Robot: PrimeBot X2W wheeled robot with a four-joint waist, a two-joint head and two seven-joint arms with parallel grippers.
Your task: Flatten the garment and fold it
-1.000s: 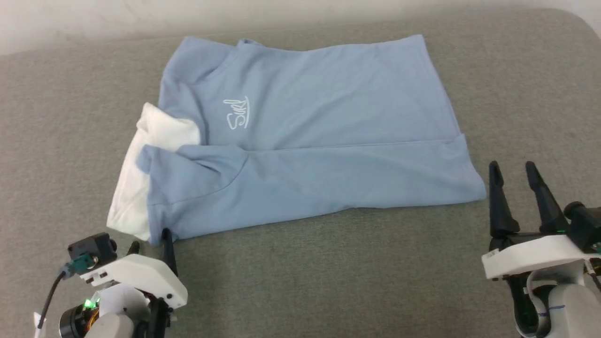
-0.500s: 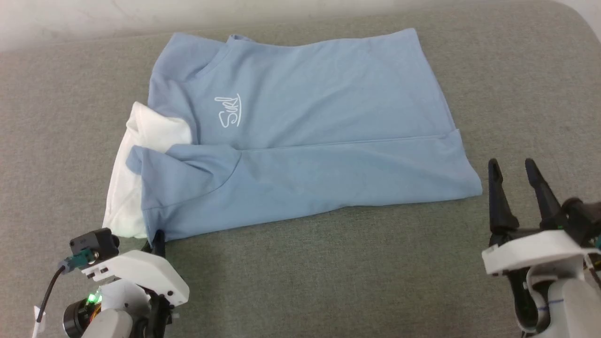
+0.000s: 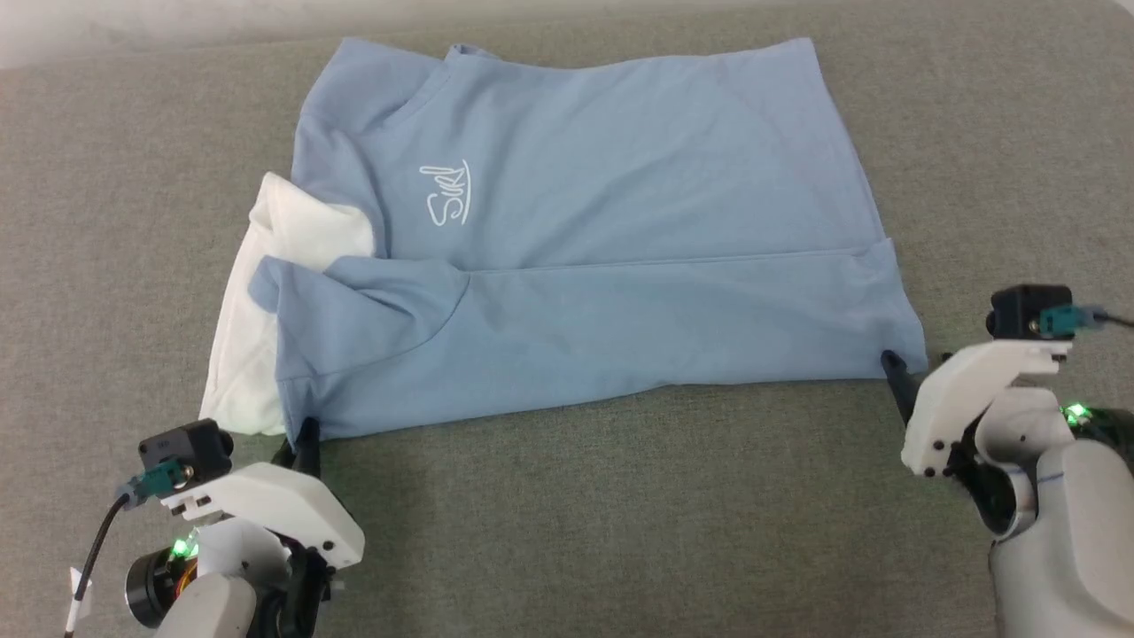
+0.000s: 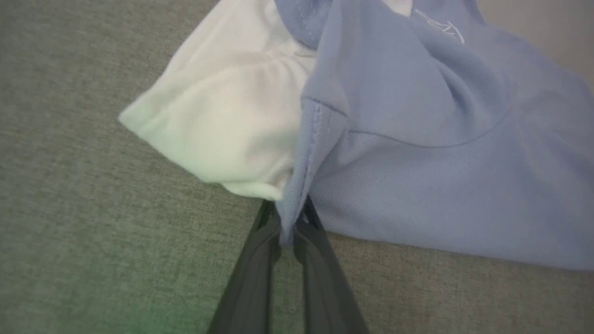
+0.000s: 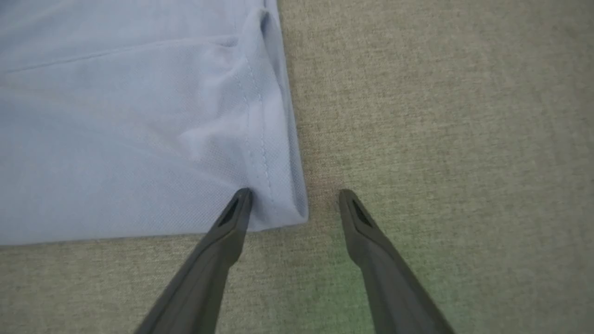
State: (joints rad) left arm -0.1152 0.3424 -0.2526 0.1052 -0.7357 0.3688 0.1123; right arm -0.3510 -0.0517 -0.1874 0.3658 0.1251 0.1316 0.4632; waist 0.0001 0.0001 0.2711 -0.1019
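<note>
— Where's the garment?
— Spread on the grey woven surface, lying sideways: neck end to the robot's left, hem to its right. The near long side is folded over, its edge running across the middle of the shirt. The white script logo sits on the far half, facing up.
— And the white patch?
— White fabric sticks out at the left end, partly under the blue near layer, whose sleeve seam curves just right of it.
— What's the left gripper doing?
— It's at the near left corner. Its jaws are pressed together on the blue edge, right beside the white fabric; the left wrist view shows the cloth pinched between the two dark fingers.
— The right gripper?
— At the near right corner, by the hem. Its jaws stand apart. One fingertip lies over the stitched hem, the other over bare surface, and the corner of the hem sits between them.
— Is it touching the cloth?
— Can't tell; nothing is clamped there
</note>
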